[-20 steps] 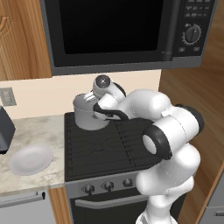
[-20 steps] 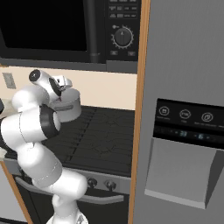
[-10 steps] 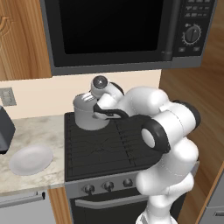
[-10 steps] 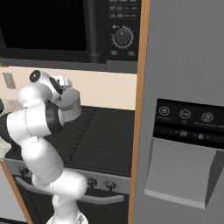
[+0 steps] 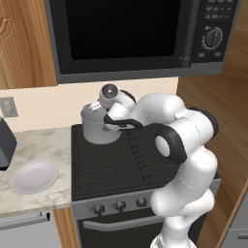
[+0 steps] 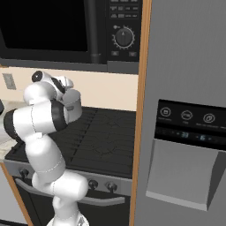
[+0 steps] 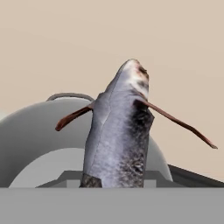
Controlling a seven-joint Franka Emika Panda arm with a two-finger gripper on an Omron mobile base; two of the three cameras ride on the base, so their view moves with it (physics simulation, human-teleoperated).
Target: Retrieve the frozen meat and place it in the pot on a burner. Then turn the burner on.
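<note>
Gripper [image 5: 104,125] clenches the grey, fish-like frozen meat [image 7: 118,140] just above the plain grey metal pot [image 5: 98,127] on the black cooktop's rear burner [image 5: 104,143]; a round white plate [image 5: 34,177] lies on the speckled counter [image 5: 36,145] well apart.

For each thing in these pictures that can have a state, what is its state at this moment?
frozen meat: held in the gripper, above the pot's opening, not yet inside.
pot: upright on the back-left burner, no lid.
gripper: shut on the frozen meat.
plate: flat on the counter, nothing on it.
microwave: door closed.

Frozen meat [image 7: 119,140] (upright) above pot [image 7: 35,144]
</note>
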